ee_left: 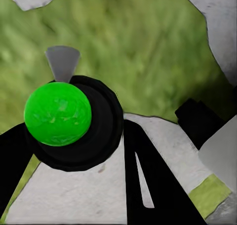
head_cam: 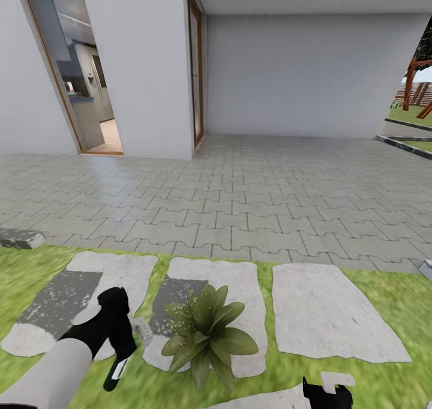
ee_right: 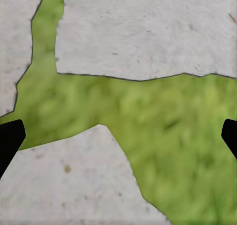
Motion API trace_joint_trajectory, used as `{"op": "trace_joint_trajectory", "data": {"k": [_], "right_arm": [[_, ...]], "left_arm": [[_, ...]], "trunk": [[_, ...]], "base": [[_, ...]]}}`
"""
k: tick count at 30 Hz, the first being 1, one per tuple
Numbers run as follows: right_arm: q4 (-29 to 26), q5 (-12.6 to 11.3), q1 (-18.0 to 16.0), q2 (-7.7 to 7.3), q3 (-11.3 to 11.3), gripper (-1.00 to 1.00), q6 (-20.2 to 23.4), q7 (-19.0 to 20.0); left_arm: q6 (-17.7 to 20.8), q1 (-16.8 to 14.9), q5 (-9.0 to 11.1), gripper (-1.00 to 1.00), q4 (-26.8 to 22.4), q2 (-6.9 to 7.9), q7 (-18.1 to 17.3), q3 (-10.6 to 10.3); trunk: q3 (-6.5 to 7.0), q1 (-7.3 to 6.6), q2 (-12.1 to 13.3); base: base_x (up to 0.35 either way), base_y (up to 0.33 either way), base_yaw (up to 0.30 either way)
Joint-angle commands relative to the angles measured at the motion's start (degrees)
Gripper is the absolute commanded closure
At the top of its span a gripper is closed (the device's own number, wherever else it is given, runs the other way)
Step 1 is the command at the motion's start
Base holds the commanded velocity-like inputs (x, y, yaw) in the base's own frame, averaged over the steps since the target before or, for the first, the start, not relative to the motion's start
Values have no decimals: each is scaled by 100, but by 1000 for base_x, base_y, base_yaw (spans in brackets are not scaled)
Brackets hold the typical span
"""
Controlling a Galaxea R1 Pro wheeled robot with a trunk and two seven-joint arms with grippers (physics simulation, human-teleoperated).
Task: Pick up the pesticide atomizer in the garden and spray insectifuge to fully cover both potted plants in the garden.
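On the lawn at the edge of the paved patio (head_cam: pixel 252 199), the left gripper (head_cam: pixel 117 337) holds the pesticide atomizer (head_cam: pixel 129 349) just beside one potted plant (head_cam: pixel 207 334), which stands on a stepping stone (head_cam: pixel 240 289) in the middle of a row of three. From the head view the sprayer's pale head (head_cam: pixel 143 330) points toward the plant's leaves while its dark green handle runs down below the black fingers, which are clamped around it. From the left wrist view a bright green round part of the atomizer (ee_left: pixel 58 113) sits inside a black ring between the fingers (ee_left: pixel 148 180), with a grey nozzle-like tip beyond it over the grass. The right gripper (head_cam: pixel 327 394) hangs low over grass and stone at the lower edge of the head view; its wrist view shows the two dark fingertips (ee_right: pixel 10 141) far apart with nothing between them. Judging by this, the pick-up is done and the spraying of this first plant is the step in hand. The next move likely calls for keeping the nozzle aimed at the rosette and sweeping across it so every leaf is covered, then finding the second plant. Whether any spray has landed on the leaves cannot be told.
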Motion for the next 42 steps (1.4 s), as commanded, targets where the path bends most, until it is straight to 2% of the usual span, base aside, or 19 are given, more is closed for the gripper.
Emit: {"op": "trace_joint_trajectory", "data": {"k": [1,5,7,10,17,29,35,42], "right_arm": [[9,60,-5,1,-34,-100,-25,-22],[9,60,-5,1,-34,-100,-23,-22],[9,60,-5,1,-34,-100,-25,-22],[9,60,-5,1,-34,-100,-24,-22],[9,60,-6,1,-34,-100,-24,-22],[9,60,-5,4,-34,-100,-23,-22],[17,61,-5,9,-34,-100,-24,-22],[18,60,-5,10,-34,-100,-24,-22]], "left_arm": [[61,-1,4,100,-7,28,-43,-11],[73,-62,-2,100,-56,-88,-43,-21],[69,-81,-54,100,-63,-355,-41,-38],[67,-126,-73,100,-68,-460,-41,-39],[78,-186,-36,100,-56,-443,-41,-19],[83,-194,-64,100,-62,-454,-41,-18],[84,-195,-68,100,-65,-463,-41,-18],[84,-203,-73,100,-66,-446,-40,-18]], "trunk": [[-5,-1,-2],[-5,-1,-2],[-5,-1,-2],[-5,-1,-2],[-5,-1,-2],[-5,-1,-2],[-5,-1,-2],[-5,-1,-2]], "base": [[0,0,0],[0,0,5],[0,0,156],[0,0,246],[-11,-23,112],[-28,-253,17],[-18,-274,247],[-216,-209,277]]}}
